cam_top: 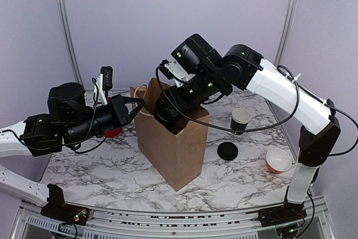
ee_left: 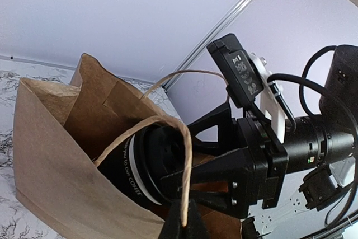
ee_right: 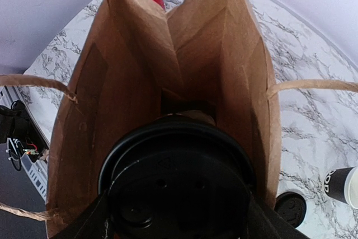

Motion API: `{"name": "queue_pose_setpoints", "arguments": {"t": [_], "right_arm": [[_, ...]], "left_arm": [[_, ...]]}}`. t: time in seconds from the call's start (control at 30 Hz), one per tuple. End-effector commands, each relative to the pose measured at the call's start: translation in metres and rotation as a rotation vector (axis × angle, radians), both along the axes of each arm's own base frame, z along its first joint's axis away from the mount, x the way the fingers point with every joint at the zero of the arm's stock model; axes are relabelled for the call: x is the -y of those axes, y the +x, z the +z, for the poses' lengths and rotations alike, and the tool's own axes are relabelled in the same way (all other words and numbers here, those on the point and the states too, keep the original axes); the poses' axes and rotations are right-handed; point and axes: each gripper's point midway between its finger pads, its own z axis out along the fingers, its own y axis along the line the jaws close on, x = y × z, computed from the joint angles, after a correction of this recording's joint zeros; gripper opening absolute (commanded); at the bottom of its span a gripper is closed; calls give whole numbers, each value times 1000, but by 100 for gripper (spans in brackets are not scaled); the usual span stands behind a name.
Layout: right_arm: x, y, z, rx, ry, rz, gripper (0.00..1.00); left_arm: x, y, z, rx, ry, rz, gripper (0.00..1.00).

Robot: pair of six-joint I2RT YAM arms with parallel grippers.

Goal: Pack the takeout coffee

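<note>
on the marble table point(cam_top: 112, 166), from above: finds an upright paper bag point(cam_top: 176, 146) with the right gripper point(cam_top: 168, 115) sunk into its open mouth and the left gripper point(cam_top: 141, 104) at its left rim. to the right of the bag, notes a loose black lid point(cam_top: 227, 151), an open black cup point(cam_top: 240, 118) and an orange bowl point(cam_top: 278, 160).

from the left wrist: pinches the bag's twine handle point(ee_left: 184, 155) between closed jaws; shows the takeout coffee point(ee_left: 130, 167) tilted in the bag's mouth, clamped by the right fingers.

from the right wrist: looks onto the coffee's black lid, gripped at both sides, just inside the bag.

Black-lidded takeout coffee point(ee_right: 179, 188), lid up, sits inside the open paper bag point(ee_right: 140, 65).
</note>
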Motion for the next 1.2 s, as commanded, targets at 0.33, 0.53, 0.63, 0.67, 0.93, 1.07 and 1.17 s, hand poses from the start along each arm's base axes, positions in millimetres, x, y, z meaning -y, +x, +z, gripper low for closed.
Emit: {"name": "queue_pose_setpoints", "arguments": {"t": [0.33, 0.53, 0.63, 0.67, 0.93, 1.07, 1.17], "right_arm": [[-8, 7, -38, -69, -94, 42, 59], [-2, 5, -61, -98, -150, 44, 59], [2, 2, -68, -111, -177, 55, 59], [3, 0, -71, -118, -189, 58, 59], [11, -11, -97, -185, -247, 84, 58], [12, -14, -109, -206, -264, 90, 57], [15, -17, -118, -224, -284, 94, 57]], "left_arm": [[-4, -5, 11, 63, -44, -15, 0], [-6, -5, 13, 71, -46, -11, 0], [-7, -4, 12, 69, -45, -6, 0], [-7, -4, 12, 69, -45, -6, 0], [-11, -4, 7, 63, -58, 5, 0], [-11, -5, 8, 65, -57, 0, 0], [-12, -5, 7, 66, -55, 3, 0]]}}
